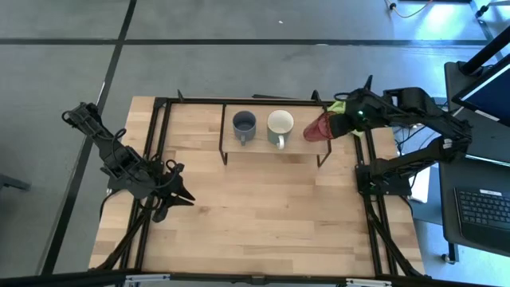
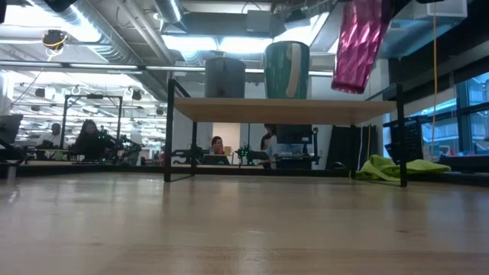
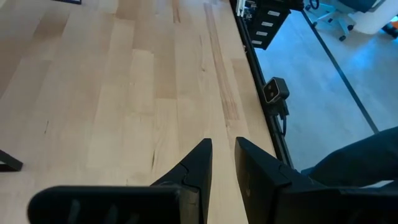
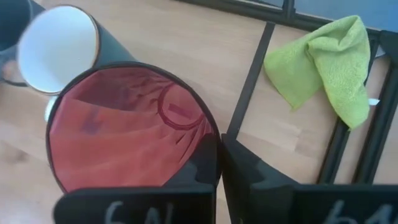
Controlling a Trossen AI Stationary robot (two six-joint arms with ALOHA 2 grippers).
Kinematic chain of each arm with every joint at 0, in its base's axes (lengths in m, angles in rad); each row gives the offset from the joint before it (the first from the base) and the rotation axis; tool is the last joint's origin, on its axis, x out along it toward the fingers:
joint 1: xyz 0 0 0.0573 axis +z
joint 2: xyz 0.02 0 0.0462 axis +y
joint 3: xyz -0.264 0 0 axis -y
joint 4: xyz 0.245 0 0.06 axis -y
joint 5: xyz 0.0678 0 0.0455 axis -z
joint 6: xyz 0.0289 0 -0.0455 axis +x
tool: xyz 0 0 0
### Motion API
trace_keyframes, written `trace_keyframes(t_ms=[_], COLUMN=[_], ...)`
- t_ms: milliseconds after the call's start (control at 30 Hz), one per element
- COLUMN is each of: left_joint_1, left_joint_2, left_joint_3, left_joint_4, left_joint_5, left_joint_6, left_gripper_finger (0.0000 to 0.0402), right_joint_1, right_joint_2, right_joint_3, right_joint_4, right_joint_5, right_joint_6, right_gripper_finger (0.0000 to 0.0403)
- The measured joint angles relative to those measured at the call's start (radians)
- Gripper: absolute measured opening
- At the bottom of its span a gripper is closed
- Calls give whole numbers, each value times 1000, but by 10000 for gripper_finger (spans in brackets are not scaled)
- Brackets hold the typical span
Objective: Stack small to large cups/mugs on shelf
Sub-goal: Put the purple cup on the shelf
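Note:
The light-wood shelf [image 1: 307, 147] stands at the table's far middle. On it stand a dark grey mug [image 1: 244, 125] and, to its right, a green mug with a white inside [image 1: 280, 125]; both also show in the low view [image 2: 225, 76] [image 2: 286, 70]. My right gripper [image 1: 341, 123] is shut on the translucent red tumbler [image 1: 320, 127] over the shelf's right end. In the low view the tumbler [image 2: 359, 42] hangs tilted just above the board [image 2: 283, 111]. My left gripper [image 1: 182, 187] waits near the table's left side, its fingers open by a narrow gap and holding nothing [image 3: 224, 146]. My right gripper holds the tumbler by its mouth rim [image 4: 211, 140], one finger inside the mouth and one outside the wall. The fingers come from the table's right, slanting down. The tumbler is lifted and tilted, with its mouth toward the gripper and its base toward the green mug.
A green cloth [image 1: 339, 104] lies on the table just beyond the shelf's right end, and it also shows in the right wrist view [image 4: 323, 62]. The table's black frame rails [image 1: 155, 151] run along both sides. Bare wood [image 1: 263, 215] lies in front of the shelf.

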Motion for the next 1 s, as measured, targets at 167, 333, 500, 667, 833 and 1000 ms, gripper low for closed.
trace_keyframes(t_ms=[167,333,500,667,833,1000], left_joint_1=[0,0,0,2,2,2], left_joint_2=[0,0,0,0,0,0], left_joint_3=[0,0,-5,-25,-32,-32], left_joint_4=[0,0,1,-1,0,3], left_joint_5=[0,-3,-25,-20,-15,1], left_joint_6=[0,0,2,-31,-51,-58], left_gripper_finger=[64,64,64,64,64,64], right_joint_1=[-19,-23,-21,-13,-14,-15], right_joint_2=[21,21,30,68,86,89], right_joint_3=[0,0,0,0,12,68], right_joint_4=[0,0,-1,-1,-3,-1], right_joint_5=[-14,-23,-41,-36,-38,-8], right_joint_6=[-10,11,54,56,50,56], right_gripper_finger=[8,8,8,8,8,11])
